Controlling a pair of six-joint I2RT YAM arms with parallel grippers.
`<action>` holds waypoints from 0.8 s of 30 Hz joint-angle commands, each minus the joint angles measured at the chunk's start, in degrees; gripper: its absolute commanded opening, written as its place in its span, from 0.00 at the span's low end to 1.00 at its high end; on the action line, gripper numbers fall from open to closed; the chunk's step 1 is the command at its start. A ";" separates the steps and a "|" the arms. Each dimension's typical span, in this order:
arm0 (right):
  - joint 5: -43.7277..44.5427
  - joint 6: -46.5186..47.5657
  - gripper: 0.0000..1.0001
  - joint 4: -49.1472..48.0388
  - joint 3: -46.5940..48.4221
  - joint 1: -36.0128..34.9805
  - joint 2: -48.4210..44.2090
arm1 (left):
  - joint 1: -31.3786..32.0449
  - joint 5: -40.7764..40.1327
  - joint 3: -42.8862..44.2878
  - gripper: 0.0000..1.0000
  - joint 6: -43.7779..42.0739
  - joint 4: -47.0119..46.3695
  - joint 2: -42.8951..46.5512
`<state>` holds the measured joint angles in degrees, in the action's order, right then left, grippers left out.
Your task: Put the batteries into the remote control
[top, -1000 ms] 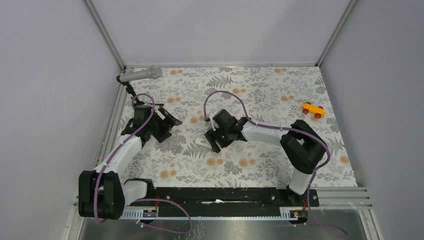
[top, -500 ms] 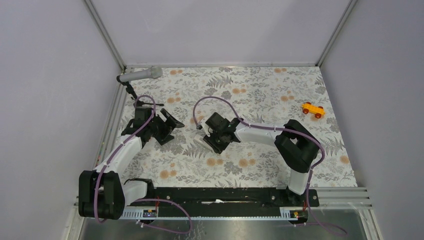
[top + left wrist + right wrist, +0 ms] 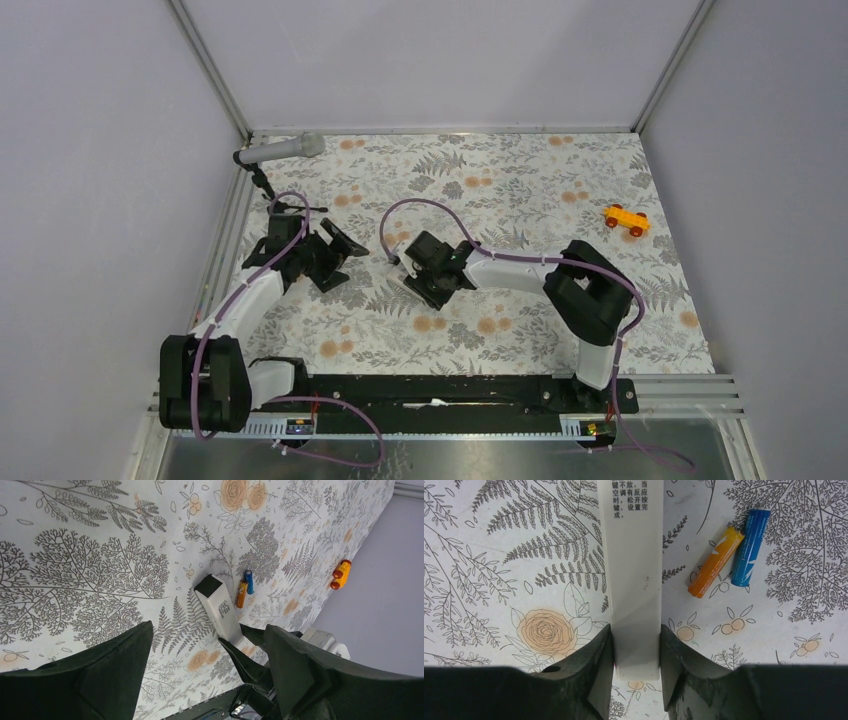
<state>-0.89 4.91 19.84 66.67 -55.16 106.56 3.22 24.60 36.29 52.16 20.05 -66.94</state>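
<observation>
1. Top external view: The left gripper (image 3: 338, 255) hovered open and empty at centre left of the tabletop (image 3: 540, 180). It was angled toward the work area, probably standing by for a battery pick. The right gripper (image 3: 413, 282) sat low at frame centre and hid most of what it held.
2. Left wrist view: The remote control (image 3: 220, 611) lay flat at frame centre. A dark opening at its upper end was judged to be the battery slot (image 3: 208, 585). The blue battery (image 3: 248, 581) and orange battery (image 3: 241, 594) lay side by side just right of that end.
3. Right wrist view: The right gripper was closed on the remote control's lower end, one finger against each long edge. Gripping this end apparently steadied the body while leaving the slot end free for loading.
4. Change: One second earlier the right gripper stood wide open beside the remote control. It had since shifted left in the top view and clamped on. The left gripper had stayed open, almost in place.
</observation>
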 commanded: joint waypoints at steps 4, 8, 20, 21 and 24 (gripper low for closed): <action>0.28 -1.67 0.21 -2.62 -0.82 -0.39 -6.26 | -0.50 5.35 5.02 0.86 4.09 2.52 -1.50; -2.93 -4.18 0.22 -4.35 0.01 -0.39 -10.82 | -0.41 7.70 7.25 0.86 5.00 3.19 -0.94; -7.91 -14.07 0.23 -0.16 3.67 -0.30 -17.52 | -0.24 20.48 -1.90 0.90 11.33 -25.54 7.00; -7.69 -13.83 0.24 -0.51 3.38 -0.30 -18.30 | -0.24 20.26 -0.07 0.89 11.67 -19.03 5.85; -4.98 -9.71 0.24 -0.47 2.82 -0.35 -19.58 | -0.06 17.96 8.04 0.89 6.68 0.55 4.23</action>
<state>-6.76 -6.94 19.68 68.86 -55.20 91.02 3.07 41.91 35.75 60.84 3.90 -60.69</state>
